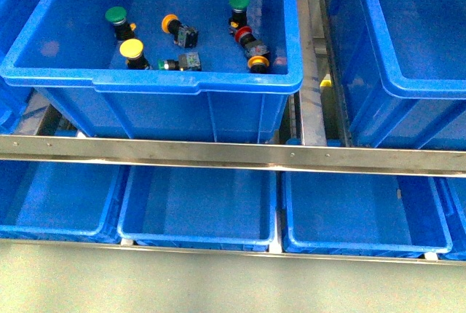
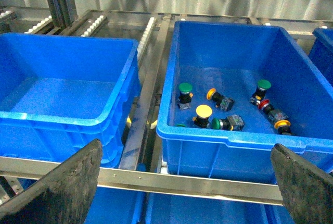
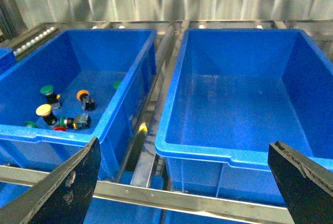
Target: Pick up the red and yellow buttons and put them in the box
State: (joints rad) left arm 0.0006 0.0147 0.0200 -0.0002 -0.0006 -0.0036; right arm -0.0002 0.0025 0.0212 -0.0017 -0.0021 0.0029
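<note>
neither arm shows in my front camera, so i go by the wrist views for the hands. the left gripper (image 2: 186, 144) is spread wide, its two dark fingers (image 2: 73, 182) far apart and gripping nothing. the right gripper (image 3: 183, 142) is spread just as wide and also carries nothing

all the buttons lie on the floor of the source crate (image 1: 156, 80), mostly toward its near wall. the red button (image 1: 243, 34) lies on its side close to the crate's right wall. it sits between a green button (image 1: 238, 2) behind it and an orange-yellow button (image 1: 258, 60) in front of it, near the front right corner. the yellow button (image 1: 132, 49) stands cap up toward the left, with a second green button (image 1: 115, 16) just behind it. a second orange-yellow button (image 1: 170, 22) lies tipped over near the middle, and a third green button (image 1: 166, 64) lies on its side by the near wall, just right of the yellow one

the box (image 1: 422, 89) stands to the right of the source crate, apart from it. a strip of metal rack (image 1: 309, 51) runs between them, and a small yellow thing (image 1: 326, 80) that i cannot identify sits in that gap. a metal rail (image 1: 233, 154) crosses in front, with shallower blue trays (image 1: 196, 240) below it. my left wrist view shows another large crate (image 2: 62, 117) to the left of the source crate
</note>
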